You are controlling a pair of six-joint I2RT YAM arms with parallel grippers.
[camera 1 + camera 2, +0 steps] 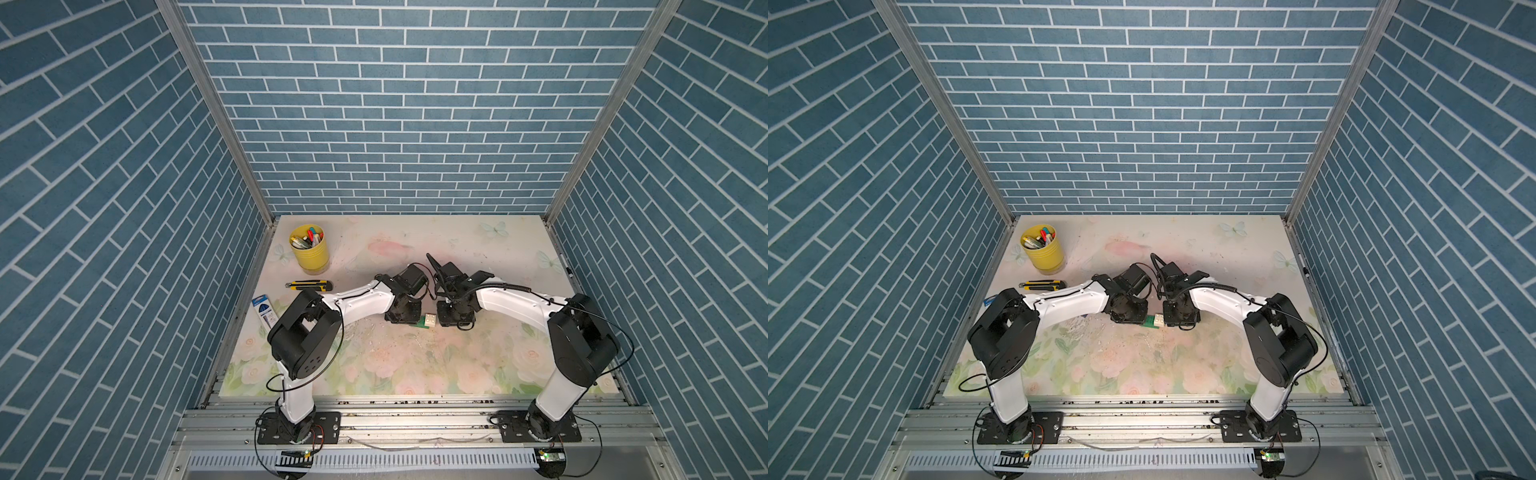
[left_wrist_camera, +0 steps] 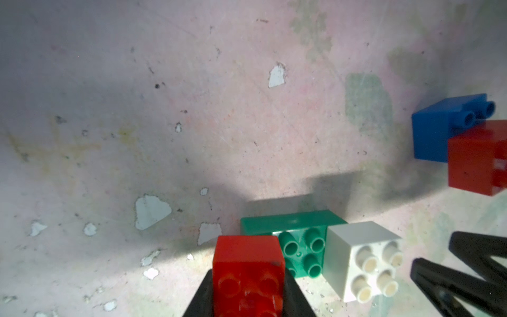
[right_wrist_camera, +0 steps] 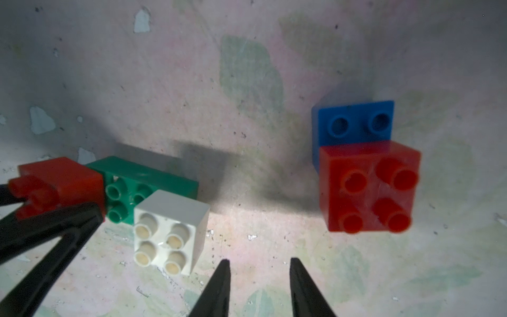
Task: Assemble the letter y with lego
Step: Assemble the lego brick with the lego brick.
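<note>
On the tabletop (image 1: 415, 249), centrally, the left gripper (image 2: 249, 285) pinches a red brick (image 2: 247, 255) onto the green brick (image 2: 288, 222), opposite the white brick (image 2: 359, 247), apparently forming the fork; next the right gripper (image 3: 258, 263), parted and empty, should fetch the nearby red-blue pair (image 3: 367, 186).

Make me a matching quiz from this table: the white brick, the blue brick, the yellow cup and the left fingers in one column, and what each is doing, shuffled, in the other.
Things:
1 white brick
2 blue brick
3 yellow cup
4 left fingers

States:
A holds pens
B closed on a red brick
C stacked on the green brick
D half under the other red brick

Pairs: 1-C; 2-D; 3-A; 4-B
</note>
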